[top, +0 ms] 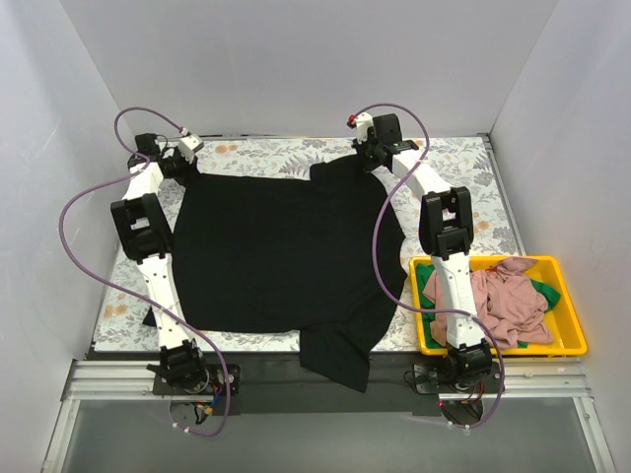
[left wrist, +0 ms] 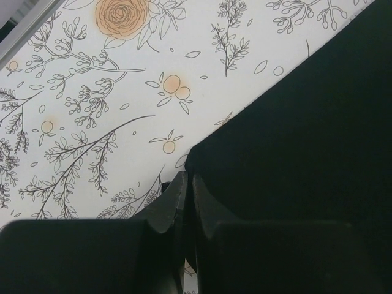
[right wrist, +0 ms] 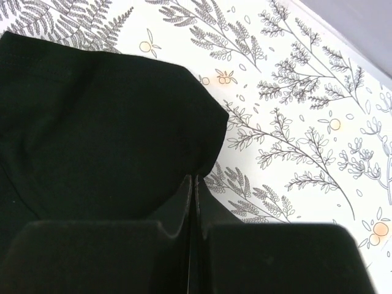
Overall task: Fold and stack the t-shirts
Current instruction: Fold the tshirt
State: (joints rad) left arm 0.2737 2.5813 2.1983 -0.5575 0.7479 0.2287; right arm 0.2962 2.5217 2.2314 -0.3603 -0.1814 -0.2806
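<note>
one black t-shirt (top: pixel 281 251) lies spread on the table (top: pixel 473 187), the left tool (left wrist: pixel 185 184) and the right tool (right wrist: pixel 195 184) each clamped on a far corner. one pink t-shirt (top: pixel 508 301) and one green t-shirt (top: pixel 545 293) sit crumpled in one yellow bin (top: pixel 498 352).

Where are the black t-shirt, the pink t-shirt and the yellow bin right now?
black t-shirt (top: pixel 276 256): top external view, middle of its spread-out body.
pink t-shirt (top: pixel 503 301): top external view, middle of the crumpled heap in the bin.
yellow bin (top: pixel 542 348): top external view, its near wall.
</note>
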